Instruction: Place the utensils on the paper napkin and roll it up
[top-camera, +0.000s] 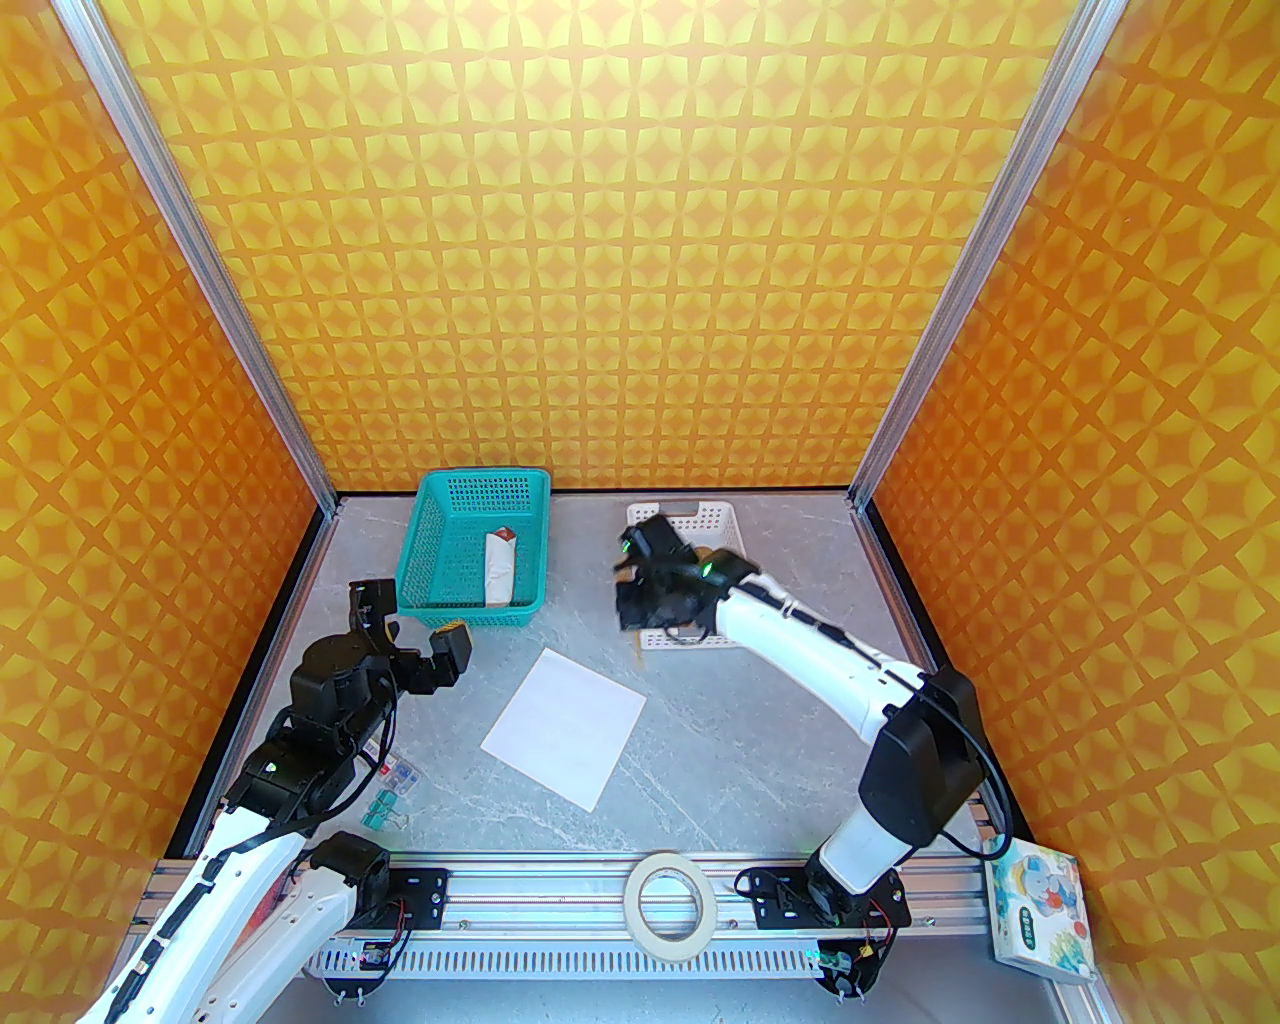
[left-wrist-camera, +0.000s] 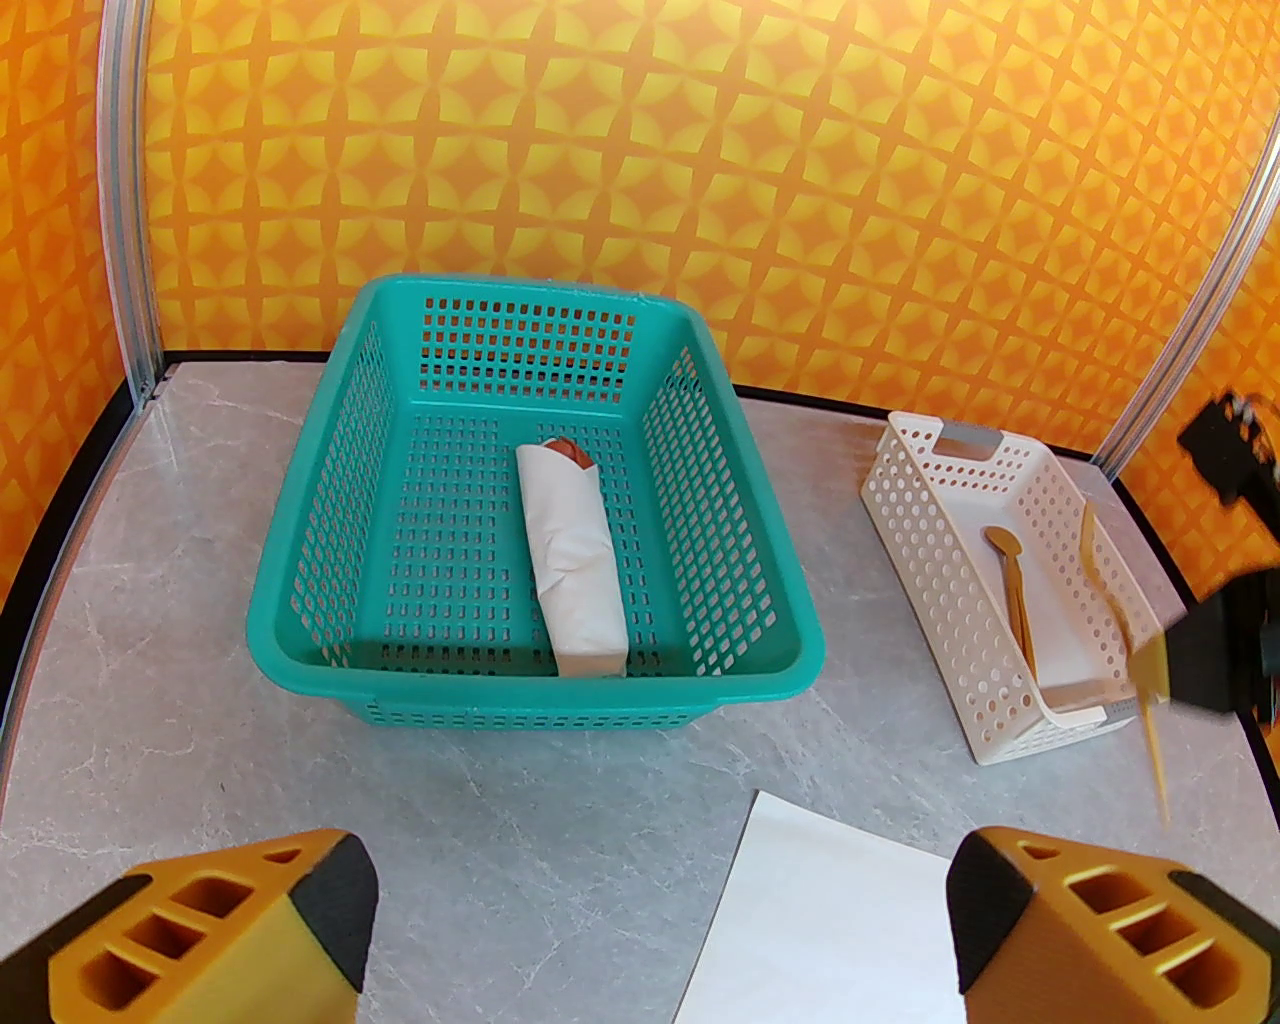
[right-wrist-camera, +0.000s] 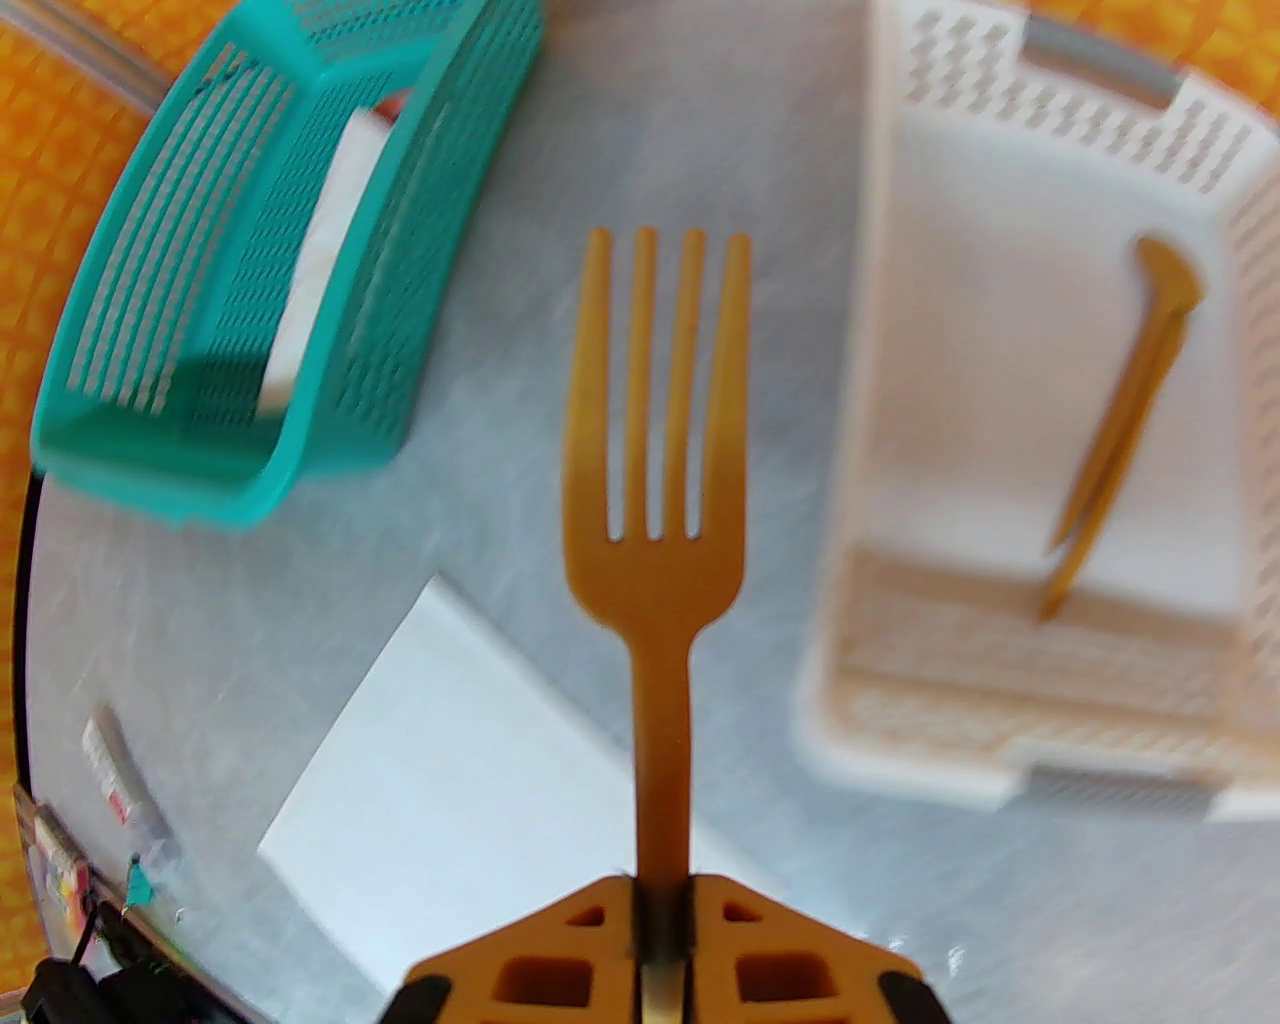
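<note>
Orange-and-yellow patterned walls close in a grey marble-look surface (top-camera: 760, 720). Near the middle of the top view a plain white square paper napkin (top-camera: 563, 725) lies flat, bare and unrolled, turned at an angle to the surface's edges. Above and left of it stands a teal perforated plastic basket (top-camera: 425, 545) holding a white paper roll with a red-brown tip (top-camera: 499, 572). Right of centre stands a white perforated plastic basket (top-camera: 690, 514), partly covered by the right arm (top-camera: 830, 665).

The right jaws are nearly closed, pinching the handle of a thin tan wooden fork (right-wrist-camera: 655, 470). In the right wrist view its four tines point up the frame, over bare surface between the two baskets, with a corner of the napkin below and to the left. The fork is held clear of the napkin. A round-bowled tan wooden spoon (left-wrist-camera: 1012, 590) lies lengthwise inside the white basket.

The left arm (top-camera: 340, 690) sits at the lower left of the top view, just beside the teal basket's near corner. The left jaws are spread wide and hold nothing. In the left wrist view their yellow-and-black tips stand at the two bottom corners of the frame, with a napkin corner between them.

A roll of pale tape (top-camera: 668, 938) rests on the rail at the bottom centre.
</note>
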